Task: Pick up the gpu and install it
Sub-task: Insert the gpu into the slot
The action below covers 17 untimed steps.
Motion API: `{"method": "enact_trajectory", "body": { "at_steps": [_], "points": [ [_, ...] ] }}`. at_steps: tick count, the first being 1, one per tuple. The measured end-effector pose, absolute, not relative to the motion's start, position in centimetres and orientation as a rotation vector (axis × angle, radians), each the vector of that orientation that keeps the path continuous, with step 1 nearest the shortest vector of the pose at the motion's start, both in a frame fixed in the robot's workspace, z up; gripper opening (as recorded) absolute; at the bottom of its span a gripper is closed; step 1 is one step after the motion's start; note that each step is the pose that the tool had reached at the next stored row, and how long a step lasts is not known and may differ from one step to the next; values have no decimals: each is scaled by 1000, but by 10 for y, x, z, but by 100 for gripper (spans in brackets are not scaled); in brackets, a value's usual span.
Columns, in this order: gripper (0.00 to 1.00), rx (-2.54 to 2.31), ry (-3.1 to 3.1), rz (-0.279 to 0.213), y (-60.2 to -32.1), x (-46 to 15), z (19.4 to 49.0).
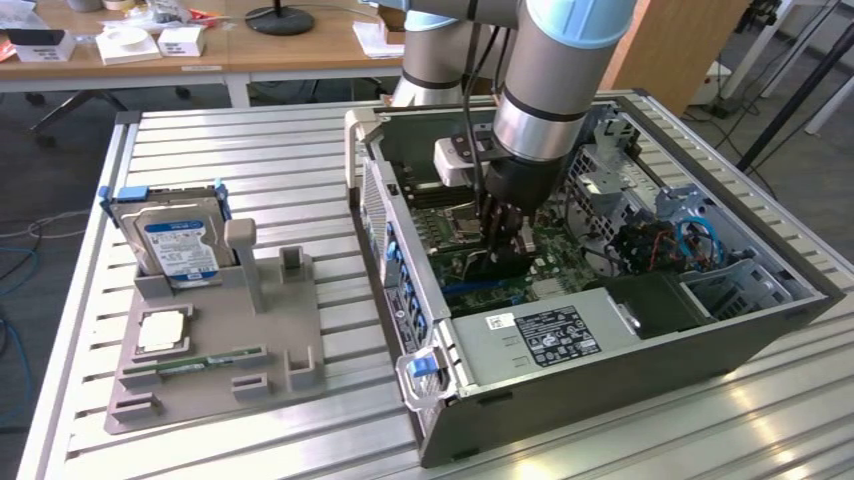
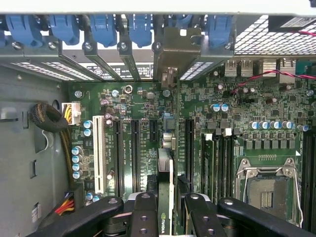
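Gpu edge-on and upright over the motherboard, running along the dark expansion slots, its metal end bracket at the case's rear slot row among the blue clips; cannot tell whether it is seated. Gripper nearly closed, fingers pinching the card from both sides, down inside the open computer case. On the exterior view's left, well apart from the case, a grey holder carries the hard drive and memory stick
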<state>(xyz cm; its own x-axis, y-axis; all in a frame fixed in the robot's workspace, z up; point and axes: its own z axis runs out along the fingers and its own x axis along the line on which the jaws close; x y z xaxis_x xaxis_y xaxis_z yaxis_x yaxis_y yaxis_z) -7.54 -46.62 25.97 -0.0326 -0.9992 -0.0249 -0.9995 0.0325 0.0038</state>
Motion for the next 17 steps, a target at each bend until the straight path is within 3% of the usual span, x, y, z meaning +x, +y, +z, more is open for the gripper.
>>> {"method": "enact_trajectory", "body": {
  "at_steps": [17],
  "points": [
    [26,-2175,2244,32,-465,-75,260]
  ]
}}
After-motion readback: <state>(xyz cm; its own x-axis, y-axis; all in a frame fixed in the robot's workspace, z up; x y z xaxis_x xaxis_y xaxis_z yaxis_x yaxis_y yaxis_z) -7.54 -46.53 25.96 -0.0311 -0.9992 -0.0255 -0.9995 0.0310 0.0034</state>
